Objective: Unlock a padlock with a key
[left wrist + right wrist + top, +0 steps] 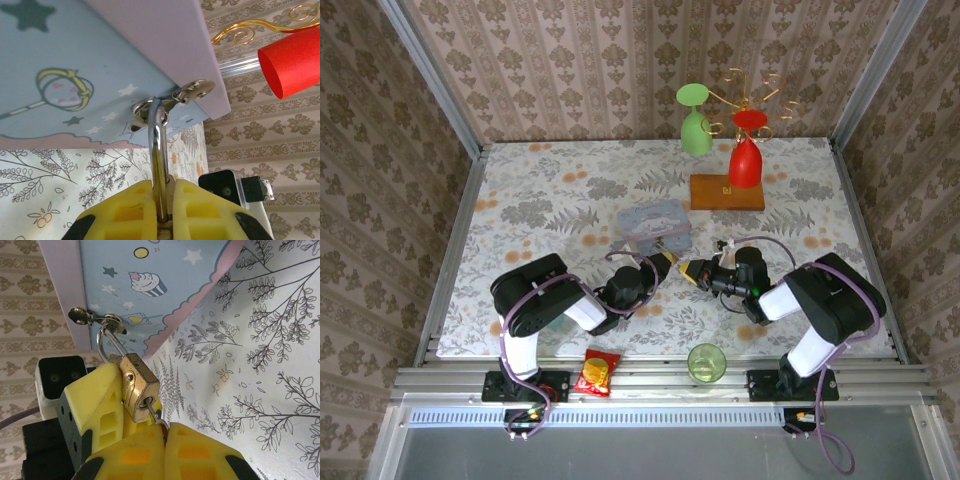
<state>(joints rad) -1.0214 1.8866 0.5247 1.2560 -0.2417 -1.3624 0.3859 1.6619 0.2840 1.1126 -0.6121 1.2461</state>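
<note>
Left gripper (162,197) clamps the padlock (138,385), shackle (157,140) through the hasp (195,90) on the cartoon tin's (75,50) near side. Right gripper (164,437) pinches the key (154,411), seated in the keyhole (146,402).

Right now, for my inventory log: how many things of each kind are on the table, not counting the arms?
Stemmed glasses: 2
Glass rack: 1
Tin: 1
Padlock: 1
Key: 1
Cup: 1
Snack packet: 1
Total: 8
</note>
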